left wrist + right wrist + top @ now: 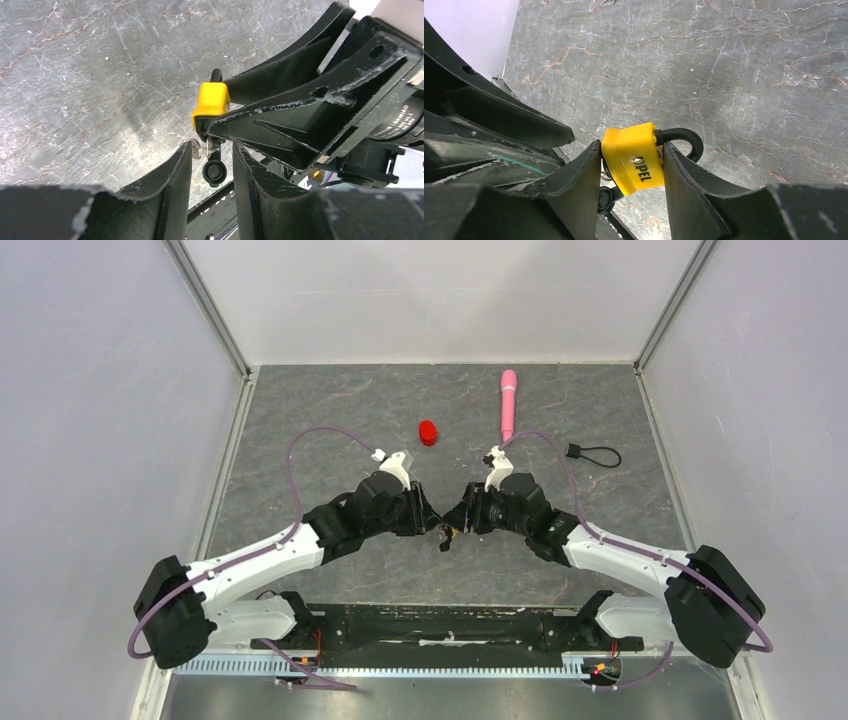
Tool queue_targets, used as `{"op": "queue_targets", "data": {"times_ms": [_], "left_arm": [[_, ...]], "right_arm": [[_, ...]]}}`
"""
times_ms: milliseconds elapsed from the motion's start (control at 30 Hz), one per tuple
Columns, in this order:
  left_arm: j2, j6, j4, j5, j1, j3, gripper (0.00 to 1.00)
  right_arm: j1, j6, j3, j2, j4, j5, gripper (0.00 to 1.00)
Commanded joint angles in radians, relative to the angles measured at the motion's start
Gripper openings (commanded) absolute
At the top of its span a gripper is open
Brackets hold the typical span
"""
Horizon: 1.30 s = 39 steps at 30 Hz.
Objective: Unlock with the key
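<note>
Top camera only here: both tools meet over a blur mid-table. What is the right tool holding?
Observer: The right tool is clamped on the yellow padlock, its black shackle poking out beyond it.
Operator: Where's the key?
Observer: The key, a small silvery piece, sits at the padlock's end opposite the shackle; a black round tag hangs under it.
Operator: Has the left tool gripped it?
Observer: No. The left tool stands open around the tag, a gap showing on each side.
</note>
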Motion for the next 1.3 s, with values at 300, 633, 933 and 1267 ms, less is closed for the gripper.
{"op": "queue_targets", "data": {"times_ms": [300,633,933,1267], "left_arm": [[0.070,-0.084,0.129,0.003,-0.011,-0.022,0.33],[0.034,-0.085,0.122,0.011,-0.011,-0.045,0.30],[0.011,-0.084,0.128,0.014,-0.011,-0.054,0.30],[0.050,-0.085,0.178,0.030,-0.013,-0.036,0.25]], "right_arm": [[0.002,0.026,0.047,-0.051,0.064,0.018,0.00],[-0.007,0.031,0.035,-0.068,0.065,0.031,0.00],[-0.025,0.032,0.027,-0.085,0.062,0.032,0.00],[-0.025,0.036,0.021,-0.086,0.074,0.022,0.00]]}}
